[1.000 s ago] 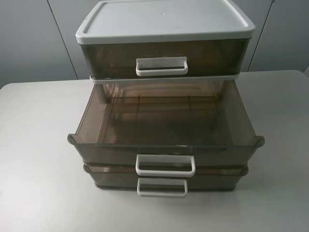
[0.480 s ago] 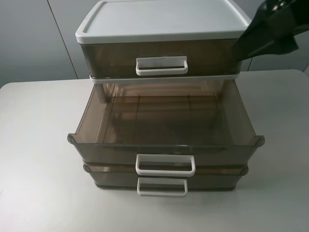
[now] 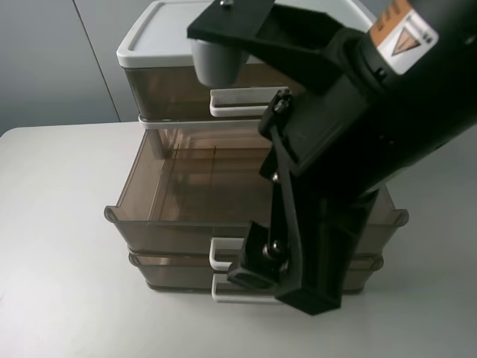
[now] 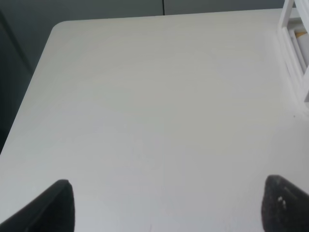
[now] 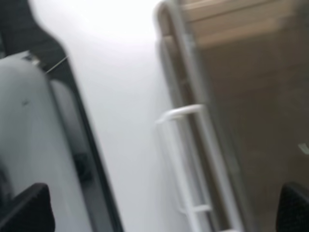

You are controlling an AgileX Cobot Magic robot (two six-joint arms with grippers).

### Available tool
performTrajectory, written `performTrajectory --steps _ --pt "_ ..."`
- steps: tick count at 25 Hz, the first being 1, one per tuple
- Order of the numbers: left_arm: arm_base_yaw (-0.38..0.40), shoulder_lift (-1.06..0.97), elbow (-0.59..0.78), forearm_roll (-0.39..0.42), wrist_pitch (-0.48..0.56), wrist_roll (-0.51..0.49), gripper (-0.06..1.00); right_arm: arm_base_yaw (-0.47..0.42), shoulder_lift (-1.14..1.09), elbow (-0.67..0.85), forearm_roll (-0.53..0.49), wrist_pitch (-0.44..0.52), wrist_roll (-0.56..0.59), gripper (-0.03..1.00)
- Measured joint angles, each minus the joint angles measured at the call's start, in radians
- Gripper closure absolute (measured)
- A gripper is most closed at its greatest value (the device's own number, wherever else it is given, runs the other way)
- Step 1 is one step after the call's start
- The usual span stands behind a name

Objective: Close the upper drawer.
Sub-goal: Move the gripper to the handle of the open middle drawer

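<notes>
The brown see-through drawer cabinet [image 3: 160, 45] with a white lid stands on the table. Its top drawer [image 3: 168, 93] is shut. The drawer below it [image 3: 186, 194] is pulled far out and is empty; its white handle [image 3: 222, 253] shows partly. My right arm [image 3: 350, 149] reaches across the front of the cabinet, and its gripper [image 3: 283, 287] hangs by the lower handles. In the blurred right wrist view the right gripper [image 5: 159, 212] is open, near a white handle [image 5: 183, 159] on a brown drawer front [image 5: 241, 121]. My left gripper [image 4: 169, 208] is open over bare table.
The white table [image 3: 52, 224] spreads around the cabinet, and its far left corner shows in the left wrist view [image 4: 60, 26]. The bottom drawer's handle [image 3: 223, 292] sits just under the open drawer. A white cabinet edge [image 4: 294, 48] lies beside the left gripper's view.
My right arm has swung in from the upper right, across and down in front of the cabinet, and now covers its right half. The drawers have not moved.
</notes>
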Motion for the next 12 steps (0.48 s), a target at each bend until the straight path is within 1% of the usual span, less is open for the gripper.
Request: performTrajectory --steps 2,4,8,12 --pt "0.000 0.000 0.000 0.000 0.000 0.000 0.20 0.015 0.032 0.004 0.041 0.001 -0.026 0.27" --pt "0.000 0.000 0.000 0.000 0.000 0.000 0.20 0.017 0.062 0.017 0.057 0.003 -0.042 0.27" --pt "0.000 0.000 0.000 0.000 0.000 0.000 0.20 0.017 0.111 0.023 0.064 0.008 -0.060 0.27" --pt "0.000 0.000 0.000 0.000 0.000 0.000 0.20 0.017 0.146 0.023 0.066 0.013 -0.112 0.27"
